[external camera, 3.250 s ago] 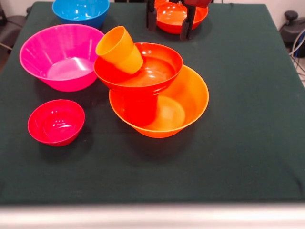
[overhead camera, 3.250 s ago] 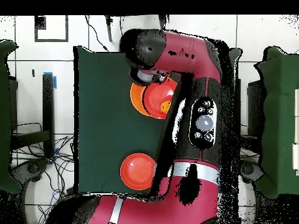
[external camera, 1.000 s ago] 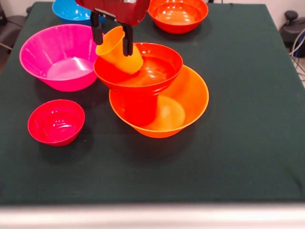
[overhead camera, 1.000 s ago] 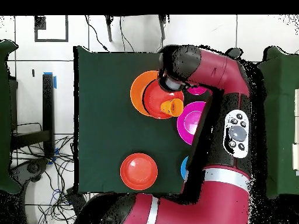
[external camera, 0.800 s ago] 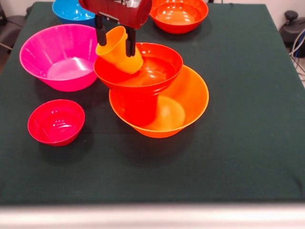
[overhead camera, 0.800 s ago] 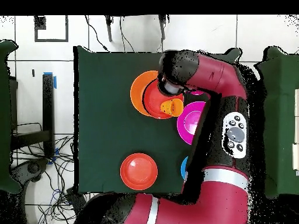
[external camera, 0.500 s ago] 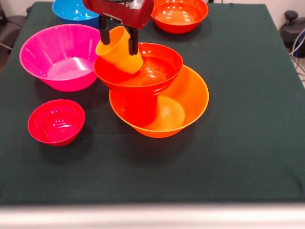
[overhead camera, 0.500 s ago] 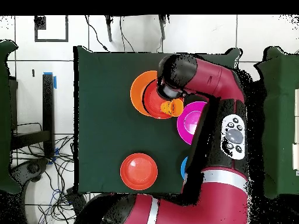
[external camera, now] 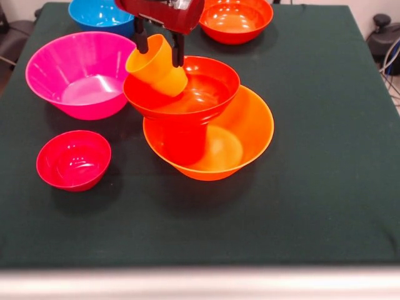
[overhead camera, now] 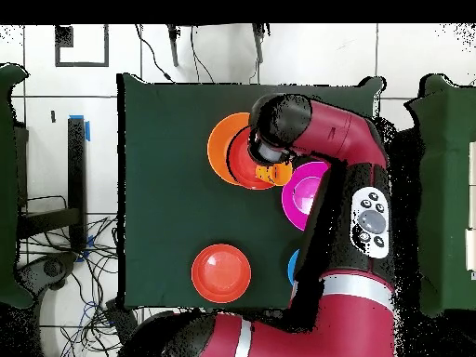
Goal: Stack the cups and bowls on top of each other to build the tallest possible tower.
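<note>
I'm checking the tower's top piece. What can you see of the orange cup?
The orange cup is a small, glossy, tapered plastic tumbler. It lies tilted, mouth up and toward the pink bowl, its base resting inside the red-orange bowl against that bowl's rim. The gripper straddles its upper part, one finger on each side; contact is unclear.

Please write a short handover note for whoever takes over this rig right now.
Gripper: jaws open, straddling the rim of the tilted orange cup; no grip yet.
Tower: wide orange bowl at the base, a red-orange bowl above it, the cup leaning on that bowl's rim.
Loose on the table: pink bowl, blue bowl, crimson bowl, second red-orange bowl.
Left: straighten the cup, add the loose bowls.
</note>
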### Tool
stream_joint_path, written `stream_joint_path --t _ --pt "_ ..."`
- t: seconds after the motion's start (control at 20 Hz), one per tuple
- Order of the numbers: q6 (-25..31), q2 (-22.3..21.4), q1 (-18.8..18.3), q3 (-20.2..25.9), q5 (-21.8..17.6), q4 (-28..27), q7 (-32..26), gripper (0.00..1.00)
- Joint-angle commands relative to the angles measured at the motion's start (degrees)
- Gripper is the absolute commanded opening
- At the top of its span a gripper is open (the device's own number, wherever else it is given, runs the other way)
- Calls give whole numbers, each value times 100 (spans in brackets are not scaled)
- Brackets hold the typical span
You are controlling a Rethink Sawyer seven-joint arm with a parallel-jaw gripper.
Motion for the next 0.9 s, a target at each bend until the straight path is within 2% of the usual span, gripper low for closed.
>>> stream_joint_path --t 0.05,0.8,0.85,0.9 --pt "-457 97 -35 489 -265 569 -201 100" --pt "-632 178 -14 483 -318 606 -160 100" --pt "-629 182 2 464 -342 592 -154 0" --pt "-642 182 8 459 -354 591 -157 0"
